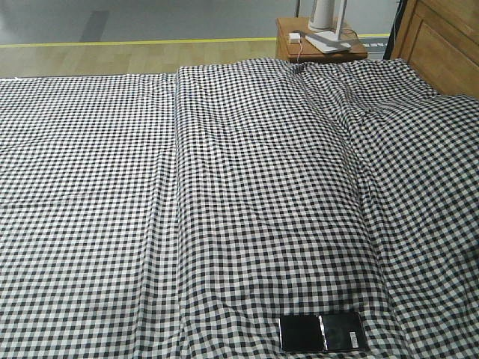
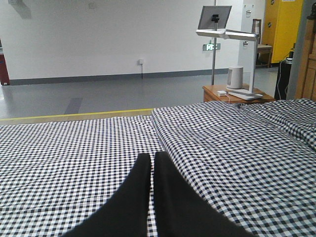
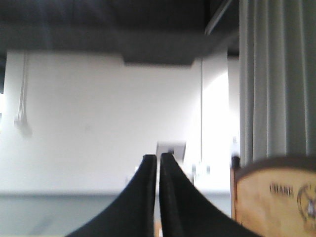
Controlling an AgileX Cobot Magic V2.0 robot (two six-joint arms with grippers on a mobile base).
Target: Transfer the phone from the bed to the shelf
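The black phone point(image 1: 322, 332) lies flat and unfolded on the gingham bed point(image 1: 224, 187), near the front edge and right of centre. No gripper shows in the front view. In the left wrist view my left gripper point(image 2: 152, 157) is shut with nothing in it, hovering low over the bed cover point(image 2: 222, 148). My right gripper point(image 3: 158, 159) is also shut and empty, raised and pointing at a white wall. The wooden headboard point(image 1: 441, 41) stands at the far right. The shelf is out of view.
An orange-brown nightstand point(image 1: 318, 43) with a white lamp base point(image 1: 329, 30) stands beyond the bed's far right corner. A yellow floor line point(image 1: 135, 42) runs past the bed's far side. A grey curtain point(image 3: 276, 79) and a wooden board point(image 3: 274, 197) fill the right wrist view's right side.
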